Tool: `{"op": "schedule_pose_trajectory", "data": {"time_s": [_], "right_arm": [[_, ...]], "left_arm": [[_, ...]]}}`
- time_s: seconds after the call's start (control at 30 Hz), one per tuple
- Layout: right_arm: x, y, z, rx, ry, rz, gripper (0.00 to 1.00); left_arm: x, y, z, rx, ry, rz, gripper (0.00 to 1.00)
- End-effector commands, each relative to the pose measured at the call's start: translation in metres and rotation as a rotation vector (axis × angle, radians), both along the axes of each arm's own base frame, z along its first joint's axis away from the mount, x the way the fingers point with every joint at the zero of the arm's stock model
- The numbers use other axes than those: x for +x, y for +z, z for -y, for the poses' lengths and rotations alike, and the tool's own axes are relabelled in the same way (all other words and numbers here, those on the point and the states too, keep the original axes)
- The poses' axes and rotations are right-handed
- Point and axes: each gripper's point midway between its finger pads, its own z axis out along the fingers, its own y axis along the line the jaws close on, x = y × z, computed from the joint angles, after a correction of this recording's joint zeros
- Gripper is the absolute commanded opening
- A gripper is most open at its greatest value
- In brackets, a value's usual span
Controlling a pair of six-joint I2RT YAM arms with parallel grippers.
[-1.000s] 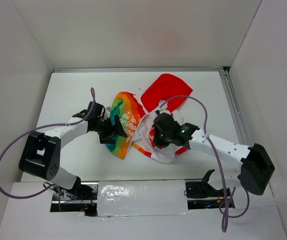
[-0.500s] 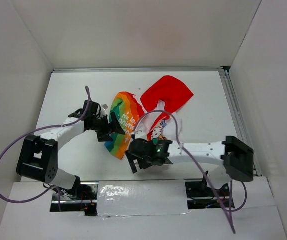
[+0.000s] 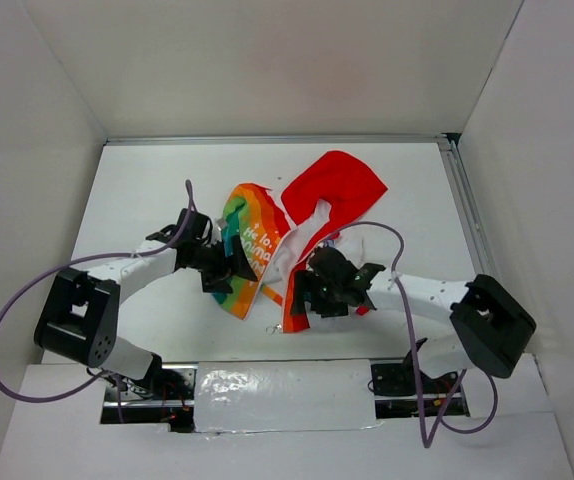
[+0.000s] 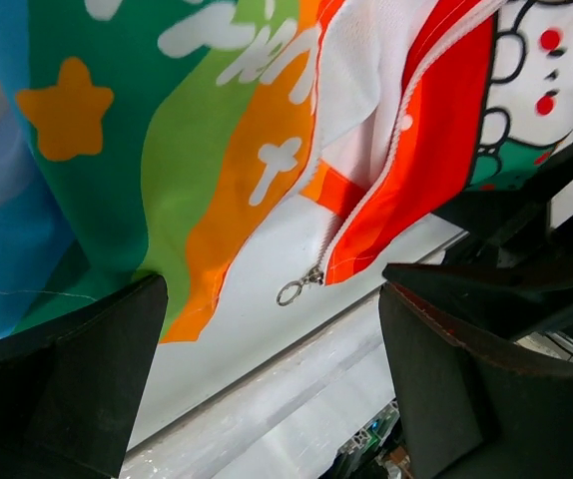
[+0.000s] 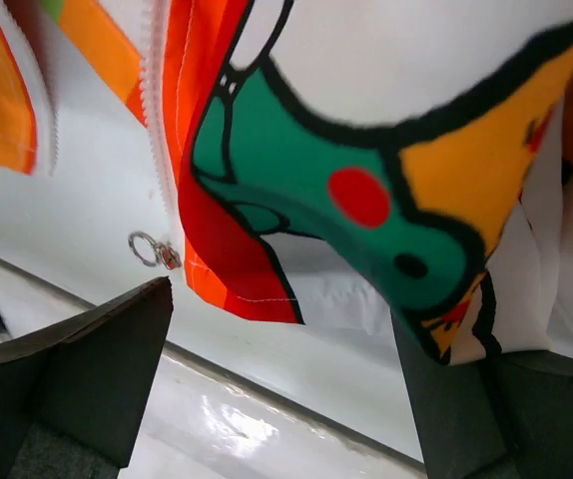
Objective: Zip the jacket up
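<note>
The jacket point(image 3: 267, 235) lies unzipped and rumpled on the table point(image 3: 147, 190) between the wide-spread, empty left gripper point(image 3: 233, 264) and right gripper point(image 3: 305, 298), so the front edges likely need aligning (ring pull point(image 4: 294, 289) hangs at the hem), starting with a hem pinch.

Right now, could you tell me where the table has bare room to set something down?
Bare: the far left of the table, and the stretch between hood and right rail. Crowded: the near middle, where the left pincer and right pincer sit at the jacket.
</note>
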Motion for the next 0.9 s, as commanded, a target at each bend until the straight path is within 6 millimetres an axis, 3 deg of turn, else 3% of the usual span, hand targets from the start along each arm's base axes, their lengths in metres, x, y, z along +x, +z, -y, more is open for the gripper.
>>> {"op": "schedule_pose_trajectory", "data": {"time_s": [0.0,0.07,0.1,0.2,0.23,0.33,0.4,0.47,0.53,0.6,0.67,0.7,0.77,0.87], "right_arm": [[0.030,-0.002,-0.008,0.029,-0.025,0.018,0.96],[0.050,-0.018,0.014,-0.034,-0.105,-0.020,0.96],[0.069,-0.022,0.028,-0.055,-0.168,-0.029,0.96],[0.101,-0.026,0.050,-0.100,-0.222,-0.034,0.97],[0.110,-0.026,0.067,-0.138,-0.272,-0.048,0.96],[0.140,-0.014,0.089,-0.225,-0.301,0.034,0.97],[0.155,0.006,0.094,-0.234,-0.294,0.100,0.97],[0.157,0.023,0.094,-0.238,-0.270,0.147,0.97],[0.157,0.053,0.094,-0.224,-0.259,0.242,0.97],[0.143,0.085,0.083,-0.183,-0.225,0.350,1.00],[0.131,0.101,0.080,-0.169,-0.214,0.419,1.00],[0.122,0.121,0.074,-0.123,-0.206,0.478,1.00],[0.117,0.131,0.073,-0.072,-0.218,0.512,1.00],[0.108,0.126,0.069,-0.007,-0.197,0.495,1.00]], "left_arm": [[-0.005,-0.006,0.007,-0.039,-0.046,0.000,0.99],[-0.010,-0.006,0.015,-0.067,-0.073,-0.008,0.99],[-0.013,-0.006,0.019,-0.078,-0.090,-0.013,0.99],[-0.018,-0.009,0.030,-0.092,-0.130,-0.022,0.99],[-0.020,-0.010,0.035,-0.088,-0.148,-0.021,0.99],[-0.022,-0.011,0.043,-0.088,-0.181,-0.038,0.99],[-0.022,-0.005,0.053,-0.106,-0.218,-0.028,0.99],[-0.022,0.001,0.060,-0.107,-0.247,-0.010,0.99],[-0.023,0.008,0.066,-0.075,-0.267,0.018,0.99],[-0.019,0.023,0.068,-0.048,-0.268,0.081,0.99],[-0.018,0.028,0.063,0.029,-0.245,0.117,0.99],[-0.017,0.045,0.065,0.035,-0.243,0.179,0.99],[-0.009,0.055,0.056,0.098,-0.186,0.250,0.99],[-0.001,0.077,0.045,0.111,-0.138,0.354,0.99]]}}
